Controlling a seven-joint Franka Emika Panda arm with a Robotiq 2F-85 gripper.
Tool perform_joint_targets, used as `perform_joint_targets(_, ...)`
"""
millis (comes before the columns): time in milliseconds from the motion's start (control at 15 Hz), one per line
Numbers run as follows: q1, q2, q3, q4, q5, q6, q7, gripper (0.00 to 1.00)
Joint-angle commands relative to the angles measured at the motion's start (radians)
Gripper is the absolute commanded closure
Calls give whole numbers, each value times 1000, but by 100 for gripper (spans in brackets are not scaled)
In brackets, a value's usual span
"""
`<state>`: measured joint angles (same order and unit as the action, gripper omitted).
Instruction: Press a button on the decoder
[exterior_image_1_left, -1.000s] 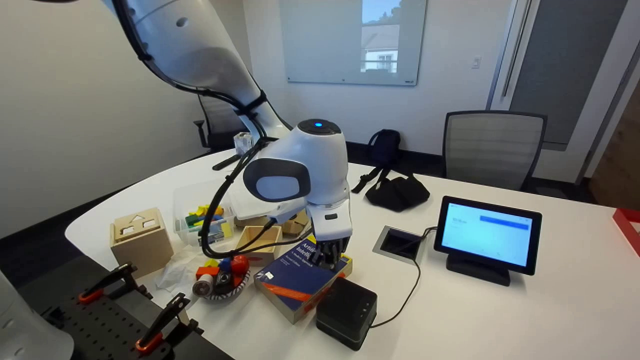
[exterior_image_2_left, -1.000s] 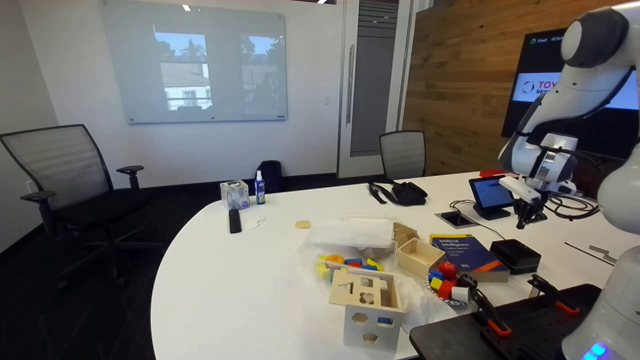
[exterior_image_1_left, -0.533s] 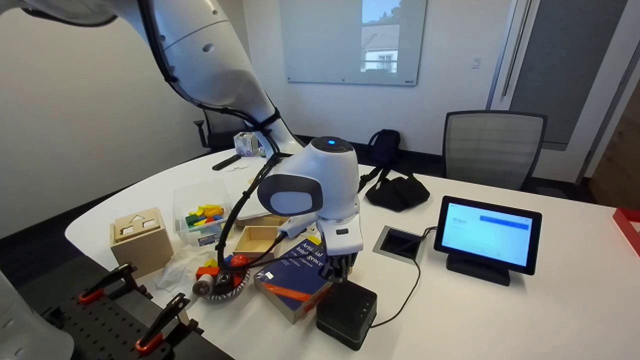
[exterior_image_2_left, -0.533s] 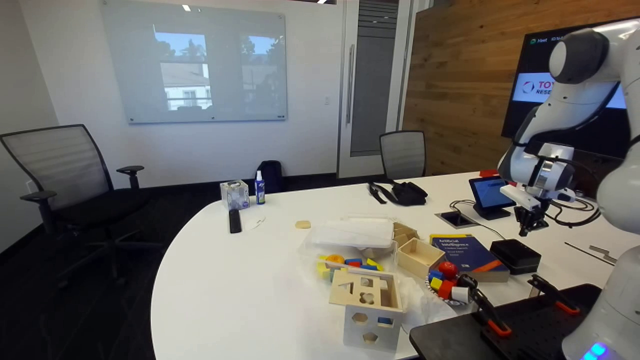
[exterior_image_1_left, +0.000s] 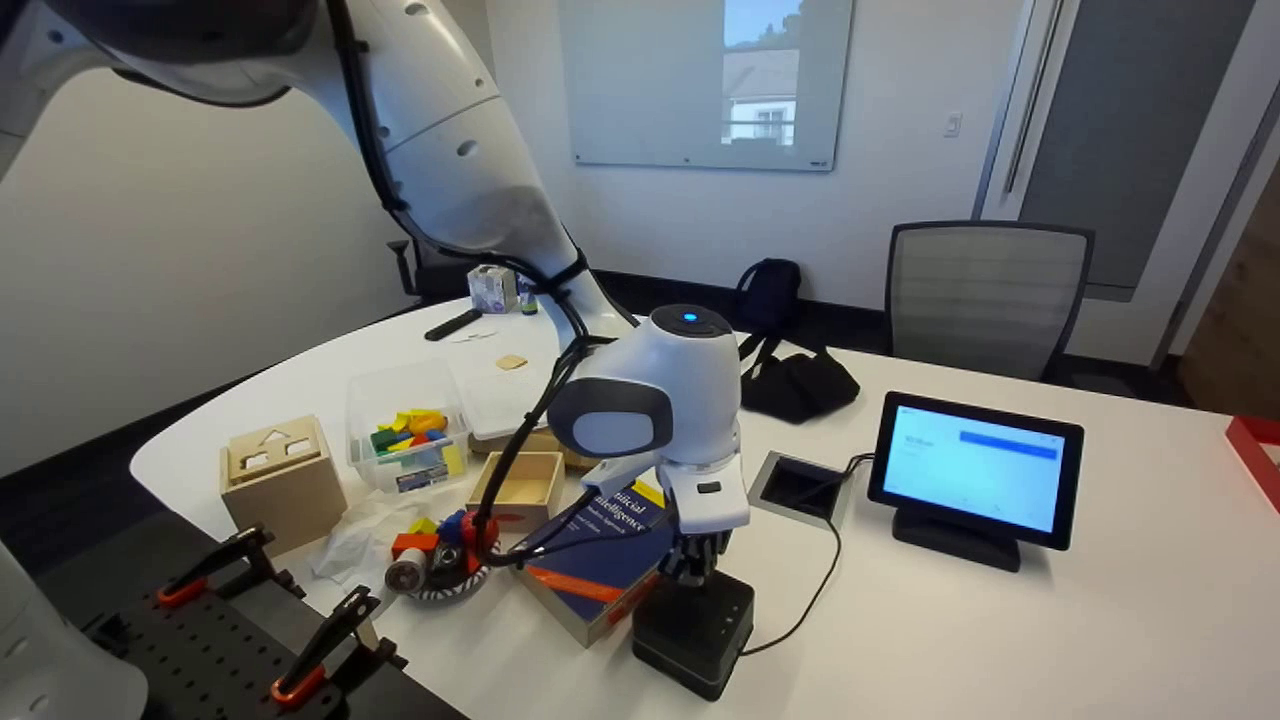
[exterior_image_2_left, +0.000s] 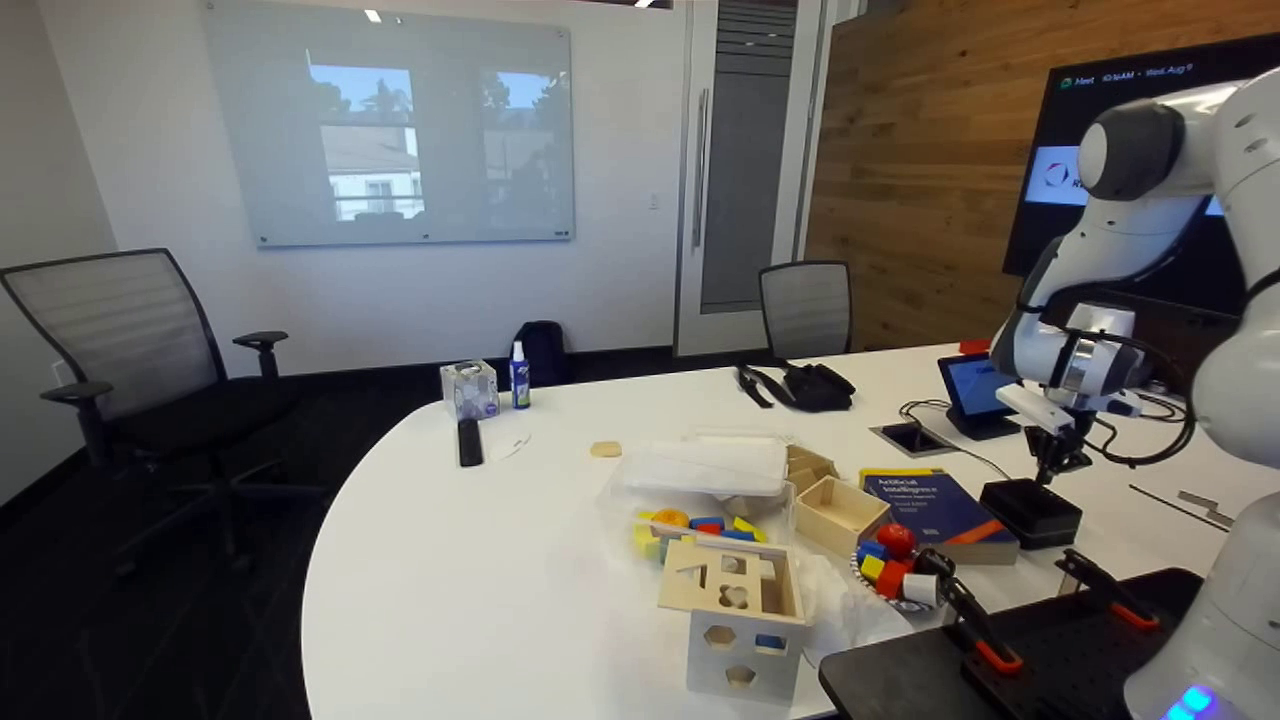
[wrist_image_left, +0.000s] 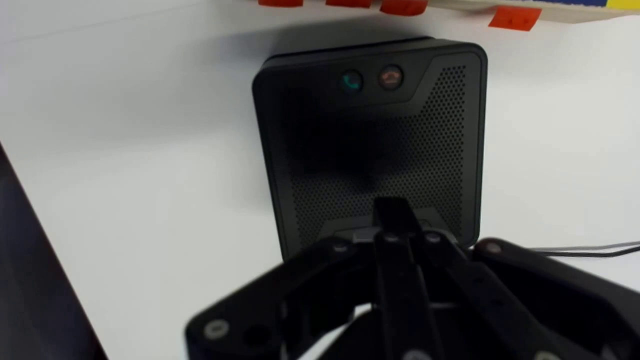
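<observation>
Fingers of the blk jointed gripper (wrist_image_left: 395, 212) are being held clenched together, just above or on the matte blk rect. decoder box (wrist_image_left: 372, 150); which, isn't being shown clearly. Near one edge of its top, a round green phone btn (wrist_image_left: 351, 81) & a round red phone btn (wrist_image_left: 390, 77) are being displayed. The decoder box, w/ its thin blk cable (wrist_image_left: 585, 254), is being supported by the white table (exterior_image_2_left: 470, 570), just beside the thick blue book (exterior_image_2_left: 930, 510).
</observation>
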<state>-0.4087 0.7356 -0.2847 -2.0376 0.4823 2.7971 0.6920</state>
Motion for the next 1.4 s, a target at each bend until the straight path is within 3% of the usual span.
perform_joint_targets(0, 4, 38, -1, 55, 8, -47, 14, 100)
perform_joint_targets(1000, 37, 130, -16, 138, -8, -115, 38, 100)
perform_joint_targets(1333, 16, 215, -24, 198, -13, -159, 62, 100)
